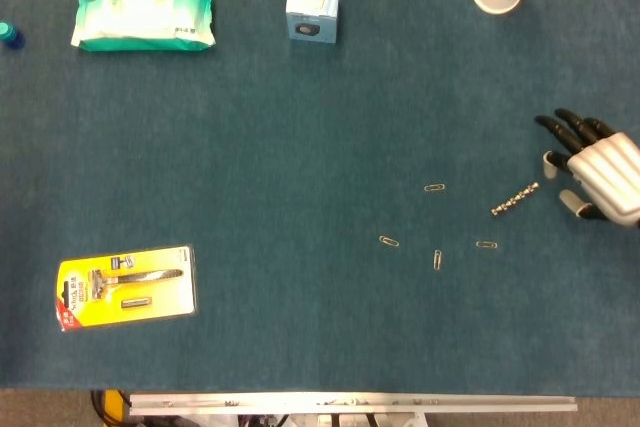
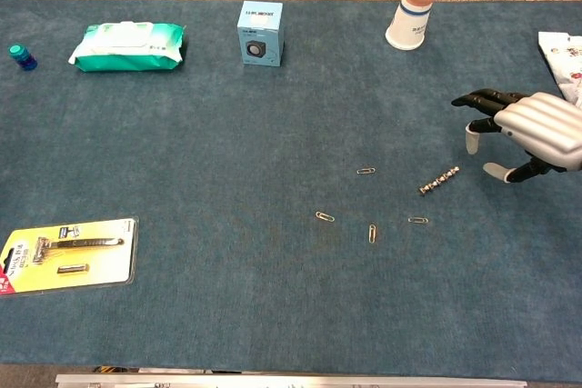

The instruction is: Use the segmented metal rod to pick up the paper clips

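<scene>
Metal segmented rod (image 1: 515, 198) lies just beside the right hand's (image 1: 597, 169) spread fingers (image 1: 556, 127).

No print I can read from my cameras.
The small light-blue cardboard box (image 2: 260, 33), the green-and-white wet-wipe pack (image 2: 127, 46), the yellow razor blister card (image 1: 126, 287) and the white paper cup (image 2: 409, 24) with blue bands all carry markings, too small and blurred to make out.

Wipes pack (image 1: 144, 17), razor card (image 1: 126, 287).
</scene>
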### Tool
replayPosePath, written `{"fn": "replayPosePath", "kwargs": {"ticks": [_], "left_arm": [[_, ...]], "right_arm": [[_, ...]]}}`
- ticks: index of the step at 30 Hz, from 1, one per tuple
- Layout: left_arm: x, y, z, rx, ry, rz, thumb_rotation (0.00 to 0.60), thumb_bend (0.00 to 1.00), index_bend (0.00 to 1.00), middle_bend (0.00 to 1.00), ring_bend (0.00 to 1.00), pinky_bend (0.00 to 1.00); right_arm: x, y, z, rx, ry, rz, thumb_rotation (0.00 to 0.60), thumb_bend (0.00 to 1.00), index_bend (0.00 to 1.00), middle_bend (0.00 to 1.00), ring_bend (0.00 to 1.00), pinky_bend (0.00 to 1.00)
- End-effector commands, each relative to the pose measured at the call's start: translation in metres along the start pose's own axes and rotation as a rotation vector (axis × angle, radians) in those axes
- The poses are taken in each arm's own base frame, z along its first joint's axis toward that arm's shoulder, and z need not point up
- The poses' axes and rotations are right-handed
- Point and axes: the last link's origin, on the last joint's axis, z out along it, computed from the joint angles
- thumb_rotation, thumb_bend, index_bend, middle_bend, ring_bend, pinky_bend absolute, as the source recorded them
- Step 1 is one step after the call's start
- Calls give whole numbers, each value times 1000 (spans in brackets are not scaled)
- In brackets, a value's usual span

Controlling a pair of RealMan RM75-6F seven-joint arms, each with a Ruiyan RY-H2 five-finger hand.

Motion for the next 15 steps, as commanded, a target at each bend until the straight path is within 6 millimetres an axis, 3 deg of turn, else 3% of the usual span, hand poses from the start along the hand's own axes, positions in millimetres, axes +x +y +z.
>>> {"fn": "replayPosePath", "kwargs": {"ticks": [1,4,9,15], "left_arm": [[0,0,0,0,-1,0,600,255,539,462,381,609],[0,0,0,-1,-2,0,600,255,539,462,381,609],[-1,1,0,-2,-4,2,600,255,539,462,381,609],[-1,1,0,-2,-4,0,600,255,538,462,381,609]], "right_arm": [[-1,0,0,6,1,4,600,308,474,96,12,292],[-1,2,1,2,14,-25,600,303,474,99,12,301],[-5,3,3,-17,35,-88,600,299,496,109,11,124],[-5,2,5,-24,40,-107,600,299,506,106,0,67]]}}
